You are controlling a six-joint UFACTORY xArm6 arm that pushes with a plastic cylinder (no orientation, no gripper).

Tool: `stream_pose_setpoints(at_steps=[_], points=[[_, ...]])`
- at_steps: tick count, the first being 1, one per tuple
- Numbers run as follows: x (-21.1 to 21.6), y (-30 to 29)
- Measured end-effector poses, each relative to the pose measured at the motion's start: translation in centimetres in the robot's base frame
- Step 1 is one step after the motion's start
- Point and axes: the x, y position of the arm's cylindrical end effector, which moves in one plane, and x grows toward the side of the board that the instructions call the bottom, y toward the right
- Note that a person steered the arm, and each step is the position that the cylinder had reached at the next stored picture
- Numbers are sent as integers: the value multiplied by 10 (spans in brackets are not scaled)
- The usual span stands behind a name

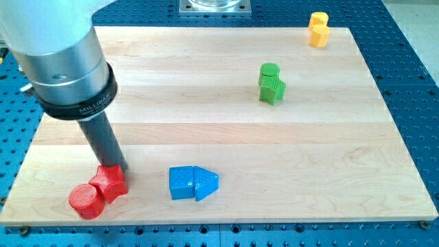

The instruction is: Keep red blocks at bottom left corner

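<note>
Two red blocks sit near the board's bottom left corner, touching each other: a red cylinder (86,201) and, just up and to its right, a red star-like block (110,182). My tip (118,167) comes down from the view's upper left and rests against the upper edge of the red star-like block. That block hides part of the rod's lower end.
A blue cube (181,183) and a blue wedge-shaped block (206,184) touch each other at bottom centre. Two green blocks (271,83) stand together right of centre. Two yellow blocks (318,29) sit at the top right edge of the wooden board (219,123).
</note>
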Motion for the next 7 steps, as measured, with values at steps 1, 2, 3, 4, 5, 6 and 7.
stream_pose_setpoints(at_steps=[1,2,3,4,5,6,7], points=[[5,22],[40,26],[70,26],[69,26],[70,-2],[70,-31],[59,-59]])
